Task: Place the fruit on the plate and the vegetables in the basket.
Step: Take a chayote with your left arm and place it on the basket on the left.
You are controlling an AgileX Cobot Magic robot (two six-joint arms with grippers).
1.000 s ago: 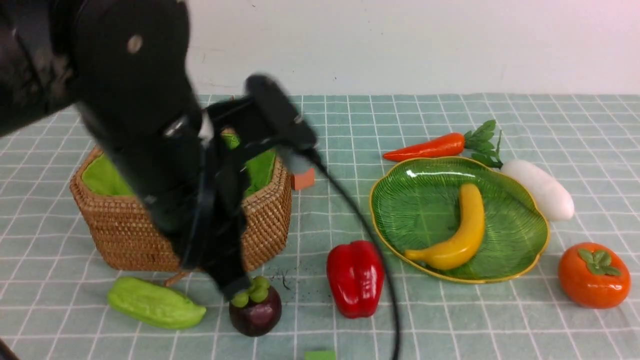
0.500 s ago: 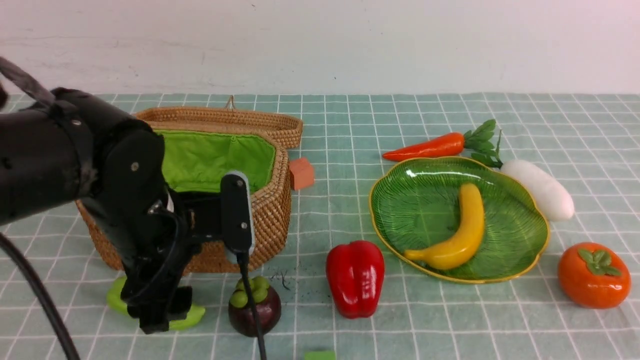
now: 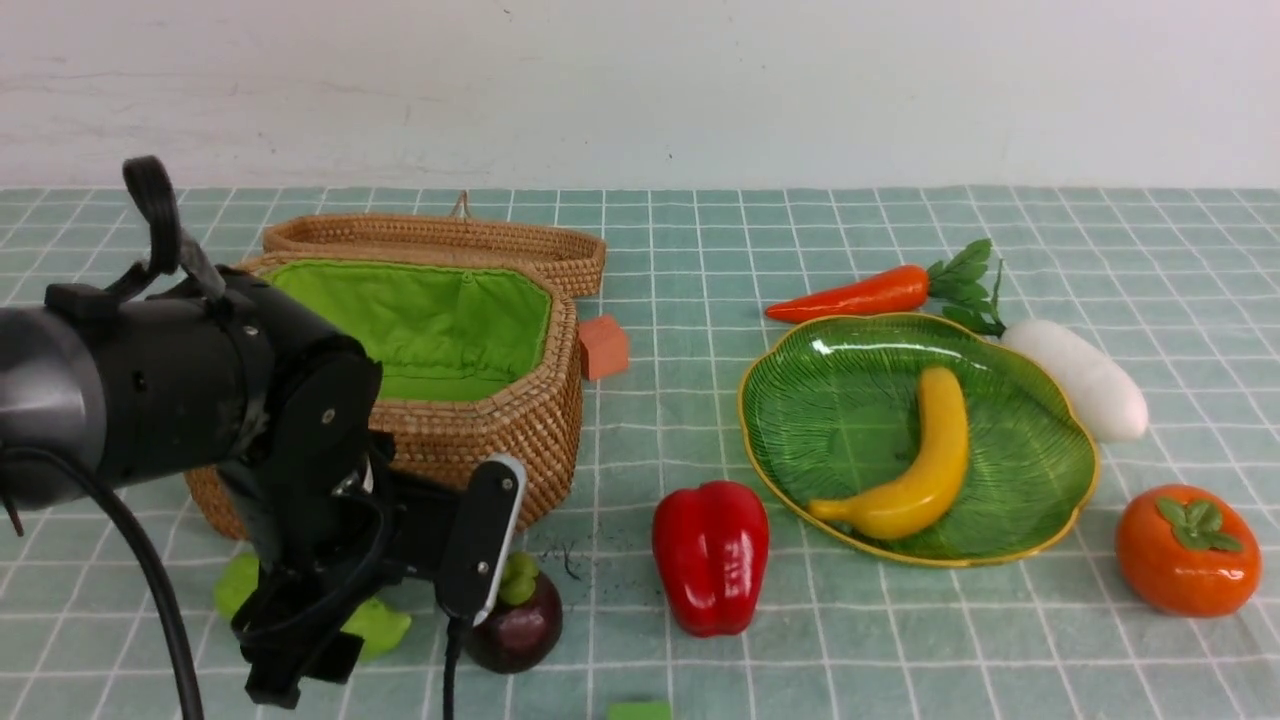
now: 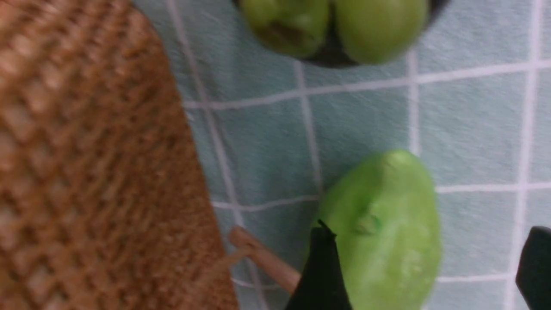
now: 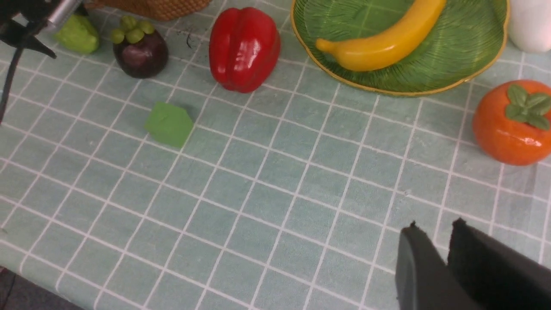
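My left gripper (image 3: 305, 640) is low at the front left, open over the bumpy light-green gourd (image 3: 375, 625). In the left wrist view its jaws (image 4: 428, 232) straddle the gourd (image 4: 383, 232): one finger (image 4: 320, 267) is against it, the other stands apart. The mangosteen (image 3: 520, 625) lies just to the right. The red pepper (image 3: 710, 555) stands mid-table. The banana (image 3: 925, 455) lies on the green plate (image 3: 830, 420). The carrot (image 3: 860, 293) and radish (image 3: 1080, 378) lie behind the plate, the persimmon (image 3: 1187, 548) to its right. The basket (image 3: 520, 420) is open. My right gripper (image 5: 434, 226) is partly open and empty.
A small orange-red cube (image 3: 603, 347) sits right of the basket and a green cube (image 5: 168, 124) near the table's front edge. The basket's wicker wall (image 4: 94, 150) and its wooden toggle (image 4: 262, 258) are close beside the left gripper. The wicker lid (image 3: 440, 240) lies open behind.
My left arm has swung down from in front of the basket to the front left, and its gripper has lowered onto the gourd. The other things have not moved.
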